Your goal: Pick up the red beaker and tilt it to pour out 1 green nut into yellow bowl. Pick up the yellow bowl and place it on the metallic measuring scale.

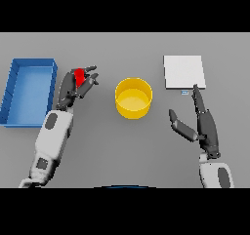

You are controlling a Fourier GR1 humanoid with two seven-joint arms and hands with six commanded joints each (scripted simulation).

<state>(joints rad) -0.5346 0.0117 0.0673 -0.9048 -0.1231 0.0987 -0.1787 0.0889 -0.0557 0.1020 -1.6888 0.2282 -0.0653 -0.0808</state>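
The red beaker [79, 76] sits in my left hand [71, 89], whose fingers and thumb curl round it left of centre; only its upper red part shows between them. The yellow bowl [133, 98] stands upright in the middle of the table, to the right of the beaker and apart from it; I see no nut inside it. At the back right lies the metallic measuring scale [183, 72], a flat pale square. My right hand [205, 124] rests open in front of the scale, its fingertips reaching close to the scale's near edge.
A blue rectangular bin [14, 90] stands at the far left of the grey table, just left of my left hand.
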